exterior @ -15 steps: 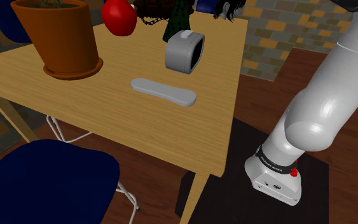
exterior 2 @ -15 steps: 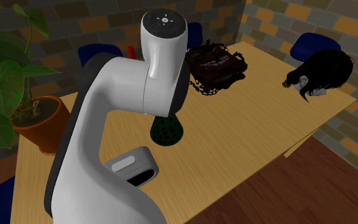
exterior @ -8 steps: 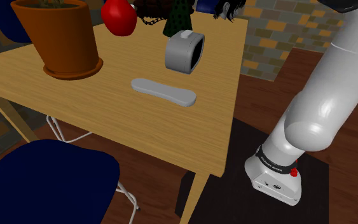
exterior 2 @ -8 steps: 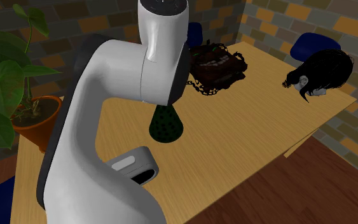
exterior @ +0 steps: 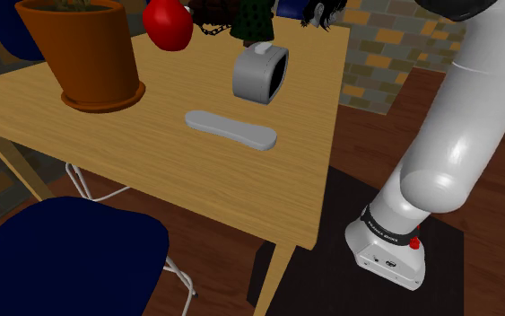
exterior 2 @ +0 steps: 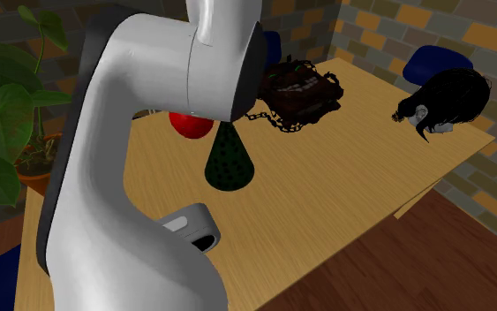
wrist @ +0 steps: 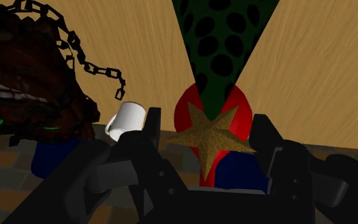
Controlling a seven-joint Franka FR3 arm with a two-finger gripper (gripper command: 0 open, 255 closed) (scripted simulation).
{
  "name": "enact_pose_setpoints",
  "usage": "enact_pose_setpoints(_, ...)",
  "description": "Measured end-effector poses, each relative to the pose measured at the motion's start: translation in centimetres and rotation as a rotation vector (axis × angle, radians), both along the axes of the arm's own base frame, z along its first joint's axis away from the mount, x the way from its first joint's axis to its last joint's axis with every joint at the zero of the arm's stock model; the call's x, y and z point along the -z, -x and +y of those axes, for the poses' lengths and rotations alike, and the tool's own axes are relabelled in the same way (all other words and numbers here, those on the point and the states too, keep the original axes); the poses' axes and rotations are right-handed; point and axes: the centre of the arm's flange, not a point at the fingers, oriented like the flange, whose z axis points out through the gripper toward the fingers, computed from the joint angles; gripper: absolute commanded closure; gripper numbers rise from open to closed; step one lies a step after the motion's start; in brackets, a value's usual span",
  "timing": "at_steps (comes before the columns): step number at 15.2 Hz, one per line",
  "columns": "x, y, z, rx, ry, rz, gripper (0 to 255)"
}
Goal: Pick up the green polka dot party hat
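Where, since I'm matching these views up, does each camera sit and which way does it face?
Shoulder view: beside the stand, looking down over the table; the white arm stands at its right.
Second exterior view: close behind the arm, looking across the table at the party hat.
Wrist view: on the hand, looking along the gripper clasping the hat's tip.
Shared by all: the hat and the red ball.

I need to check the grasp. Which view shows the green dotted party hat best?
The wrist view: the party hat is close, dots plain, its gold star tip clasped in the gripper. The second exterior view shows its cone, tip behind the arm; the shoulder view, a sliver at the top edge.
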Motion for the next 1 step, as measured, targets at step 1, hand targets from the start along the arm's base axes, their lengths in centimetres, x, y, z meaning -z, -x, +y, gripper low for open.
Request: enact_pose_setpoints(1,-0.43,0.03,0.07,0.000,0.000,0.000,255)
